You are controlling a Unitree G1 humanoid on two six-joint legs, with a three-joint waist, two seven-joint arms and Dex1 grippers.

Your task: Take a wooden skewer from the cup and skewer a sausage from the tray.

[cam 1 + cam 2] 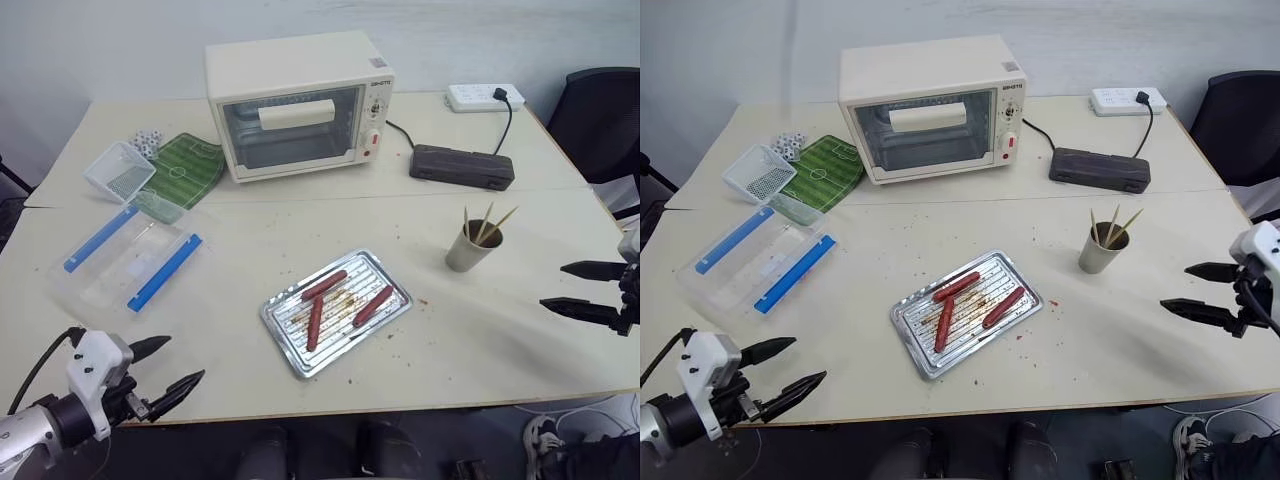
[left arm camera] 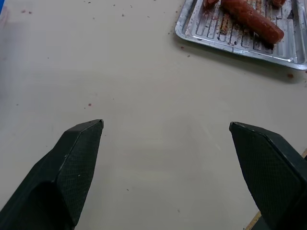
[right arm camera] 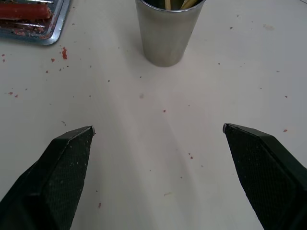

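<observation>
Near the left edge of the pale table (image 1: pixel 240 240) — left gripper (image 1: pixel 178 366), two black fingers wide apart, holding nothing. Further right, in the middle: small shiny silver metal tray (image 1: pixel 392 281) with three slim reddish-brown sausages (image 1: pixel 324 285) lying on its ribbed bottom. Right of that and a bit farther back, small silver metal cup (image 1: pixel 467 251) with thin pale wooden skewers (image 1: pixel 485 224) sticking up. At the far right, right gripper (image 1: pixel 571 288) — wide open too, empty, well apart from the cup. First step not yet begun. Next, probably: right gripper over to the cup, fingers closing softly on just one thin stick.
</observation>
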